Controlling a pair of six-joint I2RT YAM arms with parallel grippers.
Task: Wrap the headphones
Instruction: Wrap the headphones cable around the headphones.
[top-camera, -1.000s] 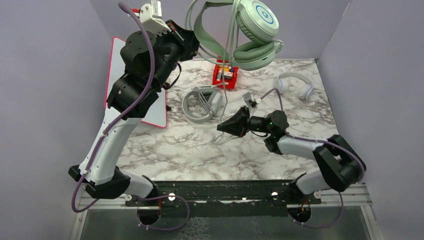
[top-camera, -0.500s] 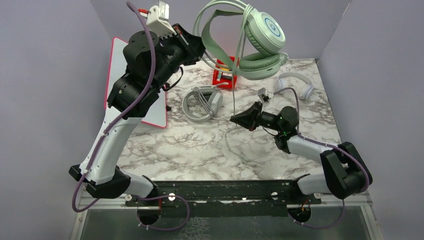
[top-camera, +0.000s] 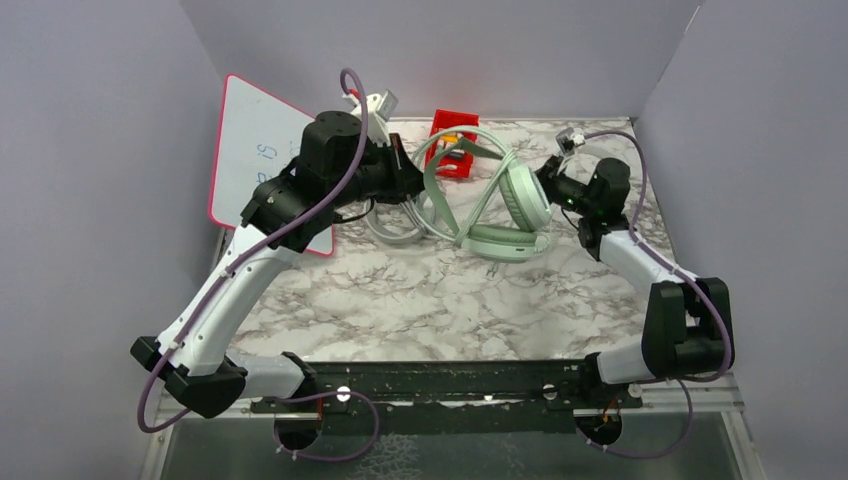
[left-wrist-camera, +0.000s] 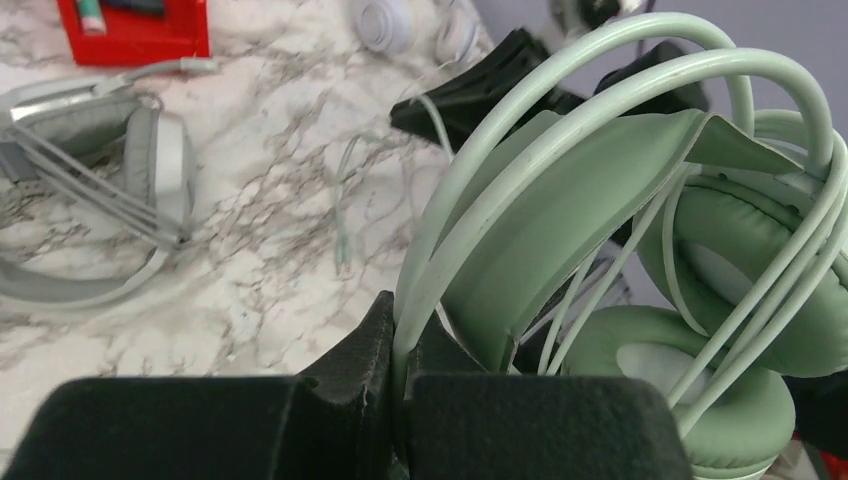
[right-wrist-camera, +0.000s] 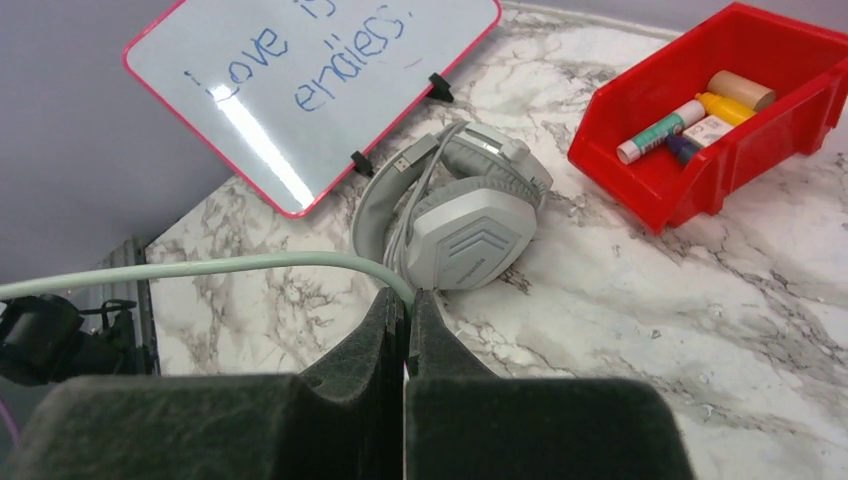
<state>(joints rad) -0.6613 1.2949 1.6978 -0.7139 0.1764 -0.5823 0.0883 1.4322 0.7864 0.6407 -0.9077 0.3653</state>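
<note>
Near edge: marbled table (top-camera: 420, 300), both arm bases bolted along it.

Left tool (left-wrist-camera: 405, 340): pads pressed together on the two thin hoops of the mint-green headset (left-wrist-camera: 560, 220), close to one end of the padded headband. Clamping point largely masked by the tool's own black body in the wrist view.

Mint-green headset: mid-table between the two tools, ear cups toward the right arm. Contact between the lower ear cup and the table not determinable. Thin cable strands crossing headband and cups; number of turns not readable.

Right tool (right-wrist-camera: 408, 300): pads closed on the mint-green cable (right-wrist-camera: 200, 268), running out through the left edge of the wrist view, far end out of frame. From overhead, tip of this tool concealed behind an ear cup.

Grey-white headset (right-wrist-camera: 460, 225): flat on the table just beside the left tool, own cable laid across band and cup. From overhead, mostly covered by the left arm and the mint-green headband.

Farther back: red bin (right-wrist-camera: 700, 190) holding small tubes, labels too small to read. Pink-edged whiteboard (top-camera: 255, 150) at the left wall, blue handwriting cut off at the top of the right wrist view.

Farthest: small white headset (left-wrist-camera: 385, 25), cropped by the top edge of the left wrist view, covered by the right arm from overhead.
</note>
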